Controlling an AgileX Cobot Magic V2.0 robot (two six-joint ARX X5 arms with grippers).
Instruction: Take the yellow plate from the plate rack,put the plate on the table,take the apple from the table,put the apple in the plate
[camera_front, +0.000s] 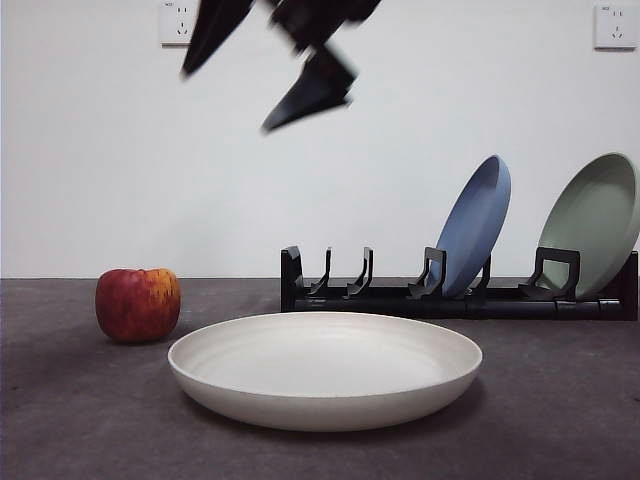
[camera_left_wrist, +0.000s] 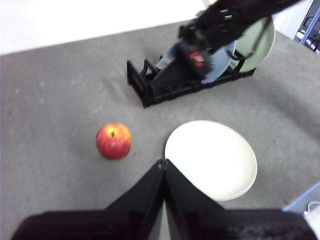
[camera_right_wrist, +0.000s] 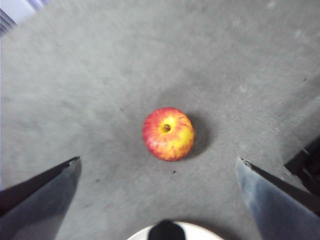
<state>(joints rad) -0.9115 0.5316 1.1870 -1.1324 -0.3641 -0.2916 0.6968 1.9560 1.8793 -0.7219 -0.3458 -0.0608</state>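
Right wrist view | right gripper (camera_right_wrist: 159, 165) jaws wide, empty, above apple (camera_right_wrist: 168, 133) | left gripper (camera_left_wrist: 164, 162) jaws clenched

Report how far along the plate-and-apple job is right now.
Done: the wide cream-yellow plate lies flat on the dark grey table, out of the black pronged plate rack. In hand: the right gripper, jaws wide open, hangs above the round red-and-yellow apple, which sits on the table beside the plate. The left gripper is shut and empty. Left: grasp the apple and set it in the plate.

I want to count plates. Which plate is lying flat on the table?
The yellow plate, lying flat near the apple. The blue plate and green plate stand in the plate rack.
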